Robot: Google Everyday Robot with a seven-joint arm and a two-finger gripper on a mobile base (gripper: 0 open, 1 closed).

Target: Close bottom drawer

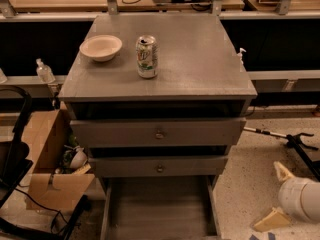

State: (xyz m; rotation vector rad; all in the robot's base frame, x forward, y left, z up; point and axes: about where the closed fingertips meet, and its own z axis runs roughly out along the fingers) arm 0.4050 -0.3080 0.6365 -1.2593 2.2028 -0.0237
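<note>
1. Standing open below the front edge of the cabinet's surface [200, 69], the bottom drawer [160, 209] is drawn well out toward the camera. Its flat grey inside shows. Its front panel and knob fall past the lower frame edge.
2. The top drawer [159, 133] and middle drawer [159, 166] above it show their fronts and knobs.
3. The gripper [265, 196] hangs low, off the surface's front right corner and apart from the drawer's right wall. Its jaws are spread and hold nothing.
4. Judgement: the step in hand is the approach. The gripper should come round to the front panel, meet it near the centre, and push straight along the runners. An off-centre push would likely skew the drawer and jam it.
5. A bowl [101, 46] stands at the surface's left side and a can [147, 56] just left of its centre, so a steady push is advised to avoid jolting them.
</note>
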